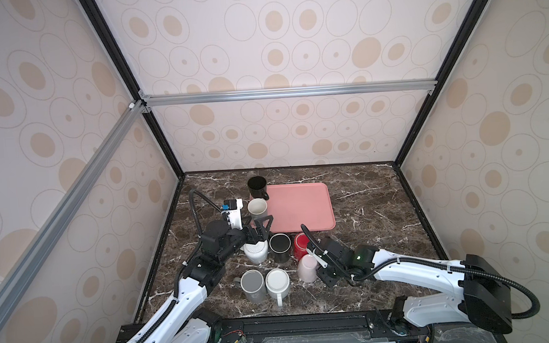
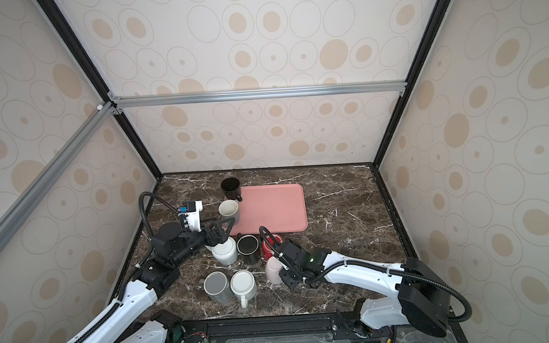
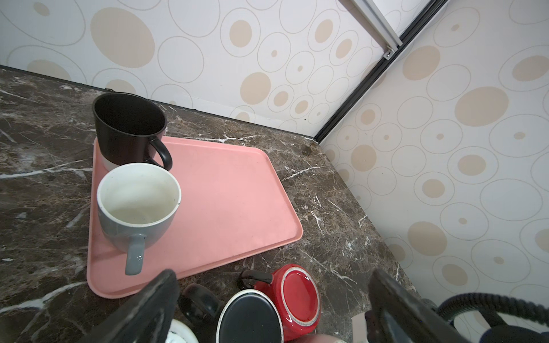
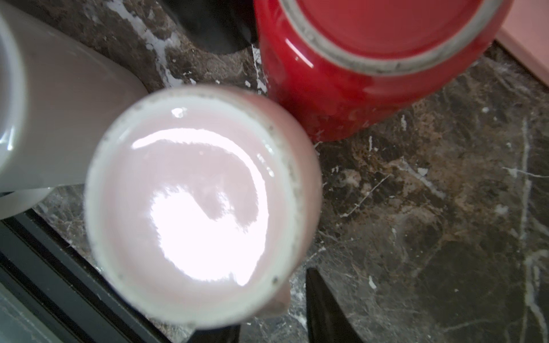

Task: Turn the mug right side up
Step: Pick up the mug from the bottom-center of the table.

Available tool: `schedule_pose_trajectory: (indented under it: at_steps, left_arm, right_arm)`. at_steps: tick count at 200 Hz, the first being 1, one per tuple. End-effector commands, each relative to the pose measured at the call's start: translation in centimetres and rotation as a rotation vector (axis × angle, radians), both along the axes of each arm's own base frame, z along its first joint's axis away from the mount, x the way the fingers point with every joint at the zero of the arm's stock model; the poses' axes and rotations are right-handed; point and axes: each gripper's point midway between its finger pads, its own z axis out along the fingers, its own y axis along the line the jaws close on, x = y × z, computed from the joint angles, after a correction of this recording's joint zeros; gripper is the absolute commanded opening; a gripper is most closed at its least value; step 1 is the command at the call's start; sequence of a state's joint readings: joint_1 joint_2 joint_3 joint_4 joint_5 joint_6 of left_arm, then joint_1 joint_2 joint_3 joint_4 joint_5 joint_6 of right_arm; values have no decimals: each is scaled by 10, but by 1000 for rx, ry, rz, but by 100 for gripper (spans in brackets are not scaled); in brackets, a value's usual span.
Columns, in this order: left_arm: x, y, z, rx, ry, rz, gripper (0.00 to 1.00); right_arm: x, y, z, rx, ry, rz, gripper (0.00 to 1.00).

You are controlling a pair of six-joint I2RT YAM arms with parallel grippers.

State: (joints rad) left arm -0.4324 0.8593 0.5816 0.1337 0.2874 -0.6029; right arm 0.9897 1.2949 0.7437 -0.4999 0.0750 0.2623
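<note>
A pale pink mug (image 1: 307, 269) (image 2: 273, 270) stands upside down on the marble table right of centre, its glossy base (image 4: 193, 208) facing up. My right gripper (image 1: 319, 262) (image 4: 267, 300) sits at its right side, one black finger on each side of the small handle (image 4: 280, 300). A gap shows between the handle and one finger (image 4: 326, 308), so the jaws are open and partly drawn in. My left gripper (image 1: 263, 226) (image 3: 273, 308) hangs wide open and empty above a white ribbed mug (image 1: 256, 252).
A red mug (image 1: 301, 243) and a black white-rimmed mug (image 1: 279, 246) stand upside down just behind the pink one. A grey mug (image 1: 253, 284) and a white mug (image 1: 277, 283) stand in front. A pink tray (image 1: 301, 209) behind holds two upright mugs, one black (image 1: 257, 186), one grey (image 1: 257, 208).
</note>
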Motion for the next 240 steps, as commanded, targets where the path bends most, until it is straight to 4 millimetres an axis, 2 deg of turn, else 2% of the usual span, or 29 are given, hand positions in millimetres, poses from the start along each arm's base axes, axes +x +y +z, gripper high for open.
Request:
schedule_pose_trajectory:
  at_steps: [1,25,75,123,133,151,181,210,215,240]
  left_arm:
    - [2,0,8,-22,-18,0,99]
    - [2,-1,6,-23,-13,-3,99]
    - [2,-2,6,-28,-12,-10,99]
    - [0,-4,7,-46,-16,-22,99]
    - [0,-4,7,-53,-17,-24,99]
    - [-1,-4,8,-61,-19,-25,99]
    - [-2,-6,13,-83,-36,-32,100]
    - [-3,-7,15,-118,-40,-35,99]
    - [-2,-7,21,-136,-64,-38,99]
    - [-4,-12,29,-194,-89,-64,99]
  right_arm:
    - [9,7,7,-18,-58,29,37]
    - [11,9,6,-37,-75,47,34]
    - [5,9,2,-59,-74,65,21]
    - [-9,4,3,-61,-68,60,6]
    - [-11,3,5,-59,-67,54,0]
    - [-15,1,11,-46,-69,40,0]
    - [-15,-4,40,35,-115,-4,0]
    - [-5,-1,90,190,-217,-57,0]
    - [-4,0,97,212,-230,-60,0]
    - [9,11,140,312,-309,-63,0]
